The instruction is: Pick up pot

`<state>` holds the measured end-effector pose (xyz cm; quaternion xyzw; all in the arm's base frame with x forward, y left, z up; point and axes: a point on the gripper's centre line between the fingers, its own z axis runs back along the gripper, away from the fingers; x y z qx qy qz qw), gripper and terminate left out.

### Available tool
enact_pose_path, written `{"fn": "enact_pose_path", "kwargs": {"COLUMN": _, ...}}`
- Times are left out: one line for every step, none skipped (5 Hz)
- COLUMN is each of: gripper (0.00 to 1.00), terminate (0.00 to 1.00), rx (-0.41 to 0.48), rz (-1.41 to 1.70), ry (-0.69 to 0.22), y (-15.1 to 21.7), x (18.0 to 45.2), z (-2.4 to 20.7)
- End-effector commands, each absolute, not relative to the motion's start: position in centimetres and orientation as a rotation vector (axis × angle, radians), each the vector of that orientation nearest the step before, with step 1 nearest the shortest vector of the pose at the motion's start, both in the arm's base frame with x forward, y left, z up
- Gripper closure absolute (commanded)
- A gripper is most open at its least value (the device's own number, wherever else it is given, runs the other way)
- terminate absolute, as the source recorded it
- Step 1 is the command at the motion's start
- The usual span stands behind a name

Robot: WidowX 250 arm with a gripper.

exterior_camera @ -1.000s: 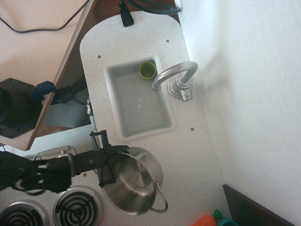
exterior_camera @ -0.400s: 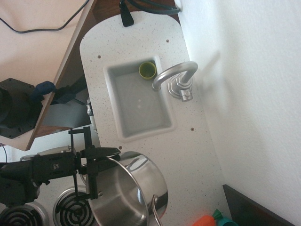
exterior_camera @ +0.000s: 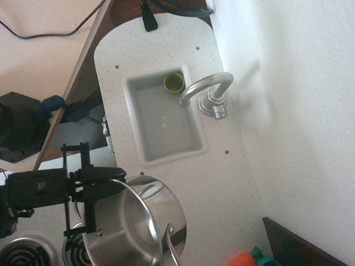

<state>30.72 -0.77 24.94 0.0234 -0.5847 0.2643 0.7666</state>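
Black gripper (exterior_camera: 105, 182) is sitting low-left in view, arm coming in from the left edge. Fingers are clamping the near-left rim of the pot (exterior_camera: 133, 227), one finger inside the wall, the other outside as far as I can tell. So: closed on the pot rim.

Pot is hanging directly below & to the right of the gripper, tilted, its mouth facing up toward the camera, shiny inside showing. It's looming large & covering part of the stove coils, looks lifted off the counter, tho contact underneath can't be confirmed. One wire loop handle (exterior_camera: 169, 244) is showing on the rim side opposite the gripper, sticking toward the bottom edge.

Just below-left of the gripper: stove burners (exterior_camera: 22, 254), partly hidden by the pot.

Past the gripper, up & to the right: white sink (exterior_camera: 145, 145) set in the speckled counter (exterior_camera: 222, 183). Close to the pot.

Farther on, at the sink's far corner: small green cup (exterior_camera: 173, 82) sitting inside the basin. Silver faucet (exterior_camera: 206, 91) is arching over the sink's right rim, just beside the cup.

Farthest from the gripper: black plug (exterior_camera: 148, 20) at the counter's top end. Orange & teal items (exterior_camera: 252, 258) are peeking in at the bottom right, near a dark panel.
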Motion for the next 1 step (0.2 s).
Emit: {"fn": "enact_pose_path", "kwargs": {"gripper": 1.00, "terminate": 1.00, "rx": -0.010, "rz": 0.581, "ry": -1.279, "y": -1.52, "x": 30.32, "z": 25.24}}
